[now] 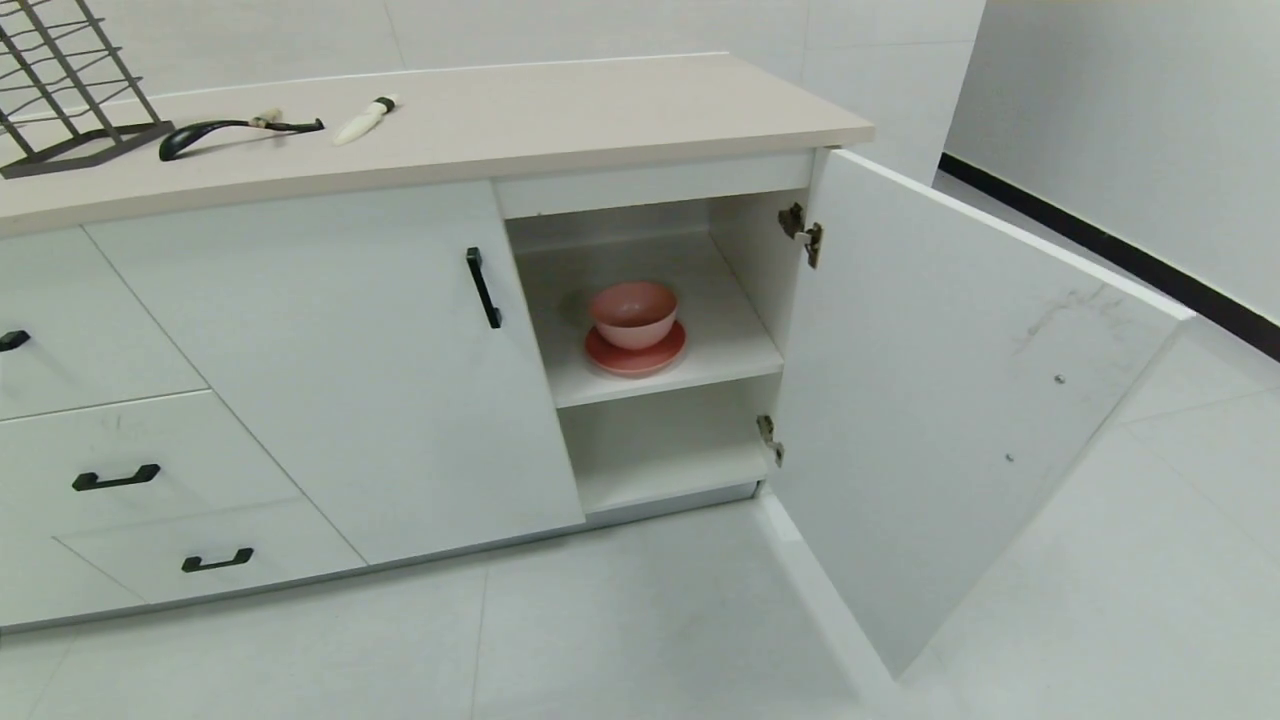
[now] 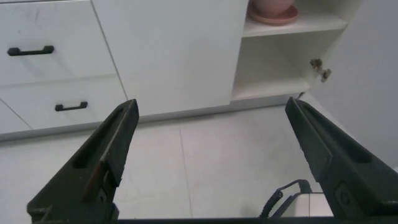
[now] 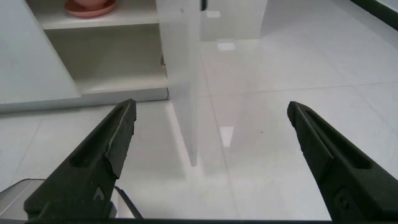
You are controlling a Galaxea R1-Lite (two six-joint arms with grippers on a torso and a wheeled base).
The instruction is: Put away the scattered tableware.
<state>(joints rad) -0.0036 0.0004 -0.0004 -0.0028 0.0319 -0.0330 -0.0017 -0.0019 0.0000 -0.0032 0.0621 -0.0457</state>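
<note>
A pink bowl (image 1: 633, 313) sits on a red plate (image 1: 635, 353) on the upper shelf (image 1: 720, 340) of the open cabinet. On the countertop (image 1: 560, 110) at the back left lie a black ladle (image 1: 205, 134) and a white knife-like utensil (image 1: 364, 119). My left gripper (image 2: 211, 115) hangs open well above the floor, facing the cabinet front, with the bowl and plate (image 2: 272, 10) far ahead. My right gripper (image 3: 211, 118) is open too, well above the floor by the edge of the open door (image 3: 180, 74), with the plate (image 3: 91, 7) beyond. Neither holds anything.
The cabinet's right door (image 1: 930, 400) swings wide open into the floor space. The left door (image 1: 330, 370) with a black handle is closed. Drawers (image 1: 110, 470) lie further left. A black wire rack (image 1: 60, 90) stands at the counter's far left. The lower shelf (image 1: 660, 450) is bare.
</note>
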